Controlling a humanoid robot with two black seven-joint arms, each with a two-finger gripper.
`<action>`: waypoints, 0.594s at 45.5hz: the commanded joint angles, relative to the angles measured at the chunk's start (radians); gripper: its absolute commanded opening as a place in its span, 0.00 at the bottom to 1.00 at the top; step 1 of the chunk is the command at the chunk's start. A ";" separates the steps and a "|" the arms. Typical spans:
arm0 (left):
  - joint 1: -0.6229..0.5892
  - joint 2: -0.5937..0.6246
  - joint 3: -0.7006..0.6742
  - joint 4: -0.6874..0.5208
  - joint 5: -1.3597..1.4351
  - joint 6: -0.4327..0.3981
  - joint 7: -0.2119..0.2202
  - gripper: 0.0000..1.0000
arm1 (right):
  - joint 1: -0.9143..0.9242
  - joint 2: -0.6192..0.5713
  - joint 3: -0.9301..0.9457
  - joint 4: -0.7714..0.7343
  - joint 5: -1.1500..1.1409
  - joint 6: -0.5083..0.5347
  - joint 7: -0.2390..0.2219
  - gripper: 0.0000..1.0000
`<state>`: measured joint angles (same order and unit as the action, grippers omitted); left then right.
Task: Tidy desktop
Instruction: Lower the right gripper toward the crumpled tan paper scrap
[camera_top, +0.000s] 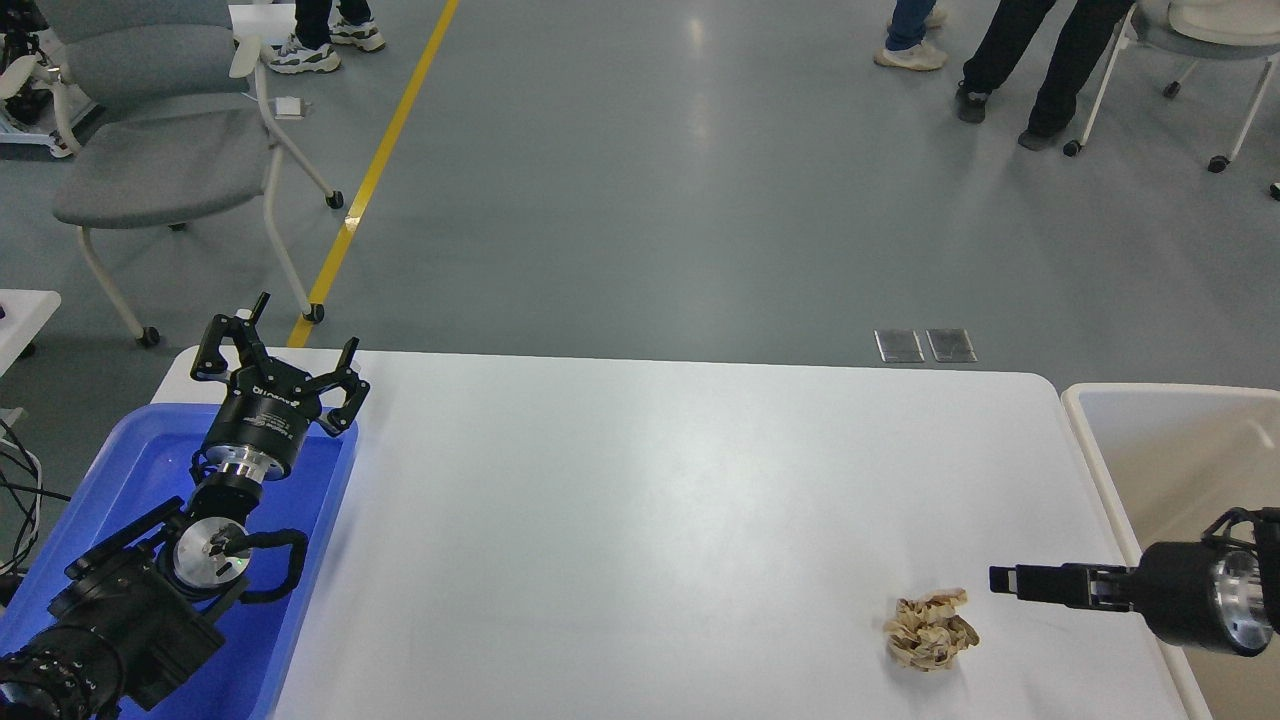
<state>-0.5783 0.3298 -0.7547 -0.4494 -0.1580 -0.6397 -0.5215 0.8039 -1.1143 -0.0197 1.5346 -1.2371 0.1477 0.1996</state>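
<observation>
The white desktop holds one crumpled brownish paper ball near its front right. My right gripper comes in from the right, well above the desktop, just right of and well above the paper ball and not touching it. It is seen side-on, so its fingers cannot be told apart. My left gripper is open and empty above the far corner of the blue tray.
A cream-white tub stands off the desktop's right edge. The blue tray sits at the left edge under my left arm. A grey chair and people's legs are on the floor beyond.
</observation>
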 joint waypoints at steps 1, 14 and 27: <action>0.000 0.000 0.000 0.000 0.000 0.000 0.000 1.00 | -0.055 0.102 0.021 -0.048 0.013 -0.031 -0.003 1.00; 0.000 0.000 0.000 0.000 0.000 0.000 0.000 1.00 | -0.124 0.208 0.046 -0.149 0.001 -0.059 -0.002 1.00; 0.000 0.000 0.000 0.000 0.000 0.000 -0.002 1.00 | -0.166 0.317 0.046 -0.280 -0.044 -0.112 0.001 1.00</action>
<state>-0.5783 0.3298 -0.7547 -0.4494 -0.1581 -0.6397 -0.5216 0.6759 -0.8867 0.0219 1.3523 -1.2477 0.0734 0.1989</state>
